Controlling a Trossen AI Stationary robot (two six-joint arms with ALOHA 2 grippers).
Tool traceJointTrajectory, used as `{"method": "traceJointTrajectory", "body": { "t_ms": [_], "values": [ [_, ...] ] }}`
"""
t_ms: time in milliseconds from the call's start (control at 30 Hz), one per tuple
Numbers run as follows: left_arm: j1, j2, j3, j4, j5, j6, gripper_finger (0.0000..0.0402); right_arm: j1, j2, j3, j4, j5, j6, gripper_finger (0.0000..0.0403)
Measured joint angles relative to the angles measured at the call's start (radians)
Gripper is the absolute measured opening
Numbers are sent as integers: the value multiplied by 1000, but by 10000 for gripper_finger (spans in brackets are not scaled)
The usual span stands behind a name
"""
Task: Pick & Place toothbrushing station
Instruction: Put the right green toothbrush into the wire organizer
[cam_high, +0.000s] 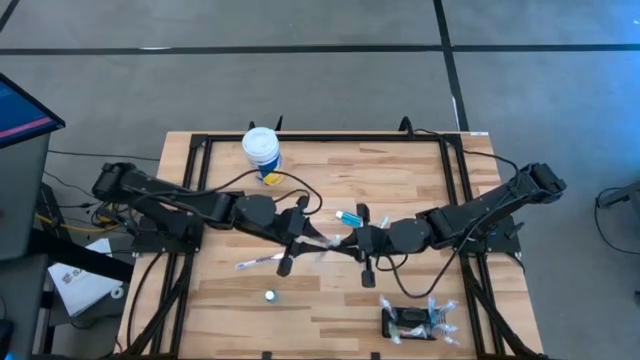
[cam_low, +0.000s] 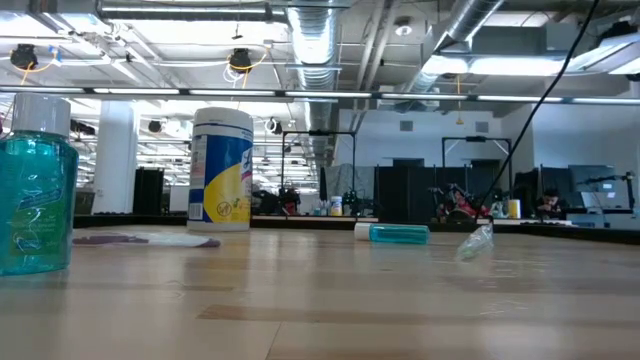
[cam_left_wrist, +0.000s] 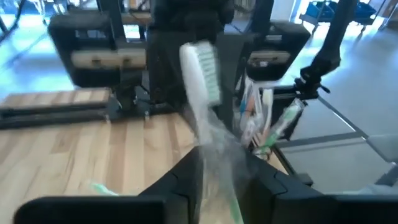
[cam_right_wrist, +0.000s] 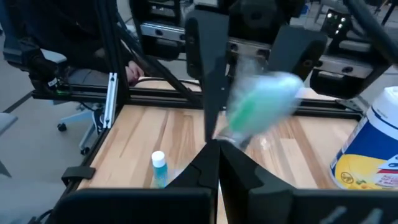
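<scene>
The toothbrushing station (cam_high: 400, 322), a flat black holder with several toothbrushes stuck in it, lies near the table's front right. Above the table's middle my two grippers face each other with a wrapped toothbrush (cam_high: 330, 242) between them. Its white head and green bristles (cam_left_wrist: 202, 68) show in the left wrist view. My right gripper (cam_right_wrist: 217, 155) is shut on it. My left gripper (cam_left_wrist: 224, 186) is open, with a finger on either side of the brush. Neither gripper shows in the low view. My right gripper pinches the toothbrush's end (cam_right_wrist: 233, 134) between its two shut fingers, coming nearly level from the table's right. Blur hides which part of the brush that end is. The brush sticks out past the fingertips toward my left gripper, clear of the table.
A white-lidded yellow-and-blue tub (cam_high: 262, 150) stands at the far edge. A small blue bottle (cam_high: 350, 216) lies behind the grippers. Another toothbrush (cam_high: 255, 263) and a small round thing (cam_high: 270, 295) lie in front of the left arm. A teal mouthwash bottle (cam_low: 35, 190) shows in the low view.
</scene>
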Motion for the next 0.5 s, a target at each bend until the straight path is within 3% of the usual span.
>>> {"method": "traceJointTrajectory", "body": {
  "t_ms": [500],
  "values": [
    [1,15,1,73,16,8,79,-1,0,0,-17,1,0,0]
  ]
}}
